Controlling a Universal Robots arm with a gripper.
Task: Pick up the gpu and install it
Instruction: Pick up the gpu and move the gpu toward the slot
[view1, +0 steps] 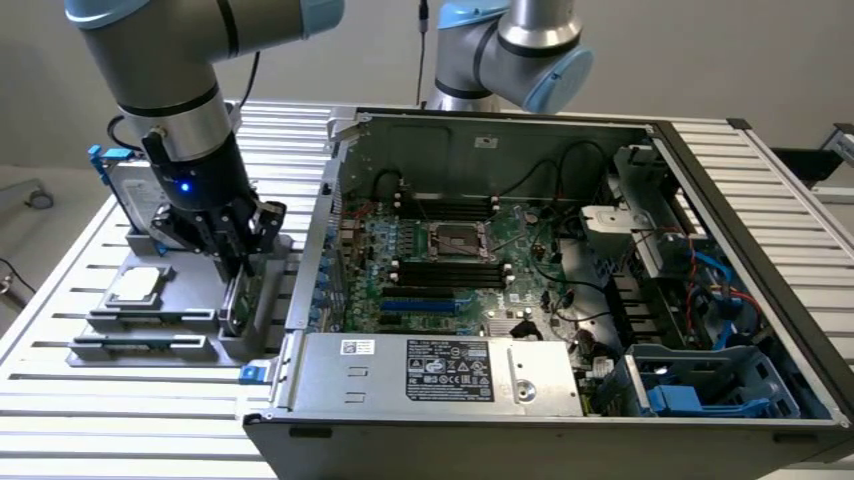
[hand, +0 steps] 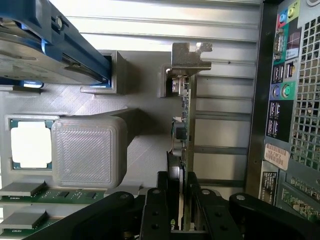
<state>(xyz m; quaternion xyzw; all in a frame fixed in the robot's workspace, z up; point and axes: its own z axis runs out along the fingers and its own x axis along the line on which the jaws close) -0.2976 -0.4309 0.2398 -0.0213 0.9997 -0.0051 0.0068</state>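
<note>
Wrist view: gpu (hand: 184, 112) stands on edge in a grey holder (hand: 145, 155) on the bench (hand: 225, 130), directly inside the end effector (hand: 178, 190); it is already clamped. Judged light, stiff, thin and fragile; best held across its flat faces, away from the metal bracket (hand: 191, 56).

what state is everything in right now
thin green expansion card with silver bracket (gpu), standing on edge in the grey holder, not installed
black gripper, down over the gpu's top edge
silver hard drive with blue frame, upright in the holder
square silver processor chip, flat in its holder
metal computer case, lying on its side, open
</note>
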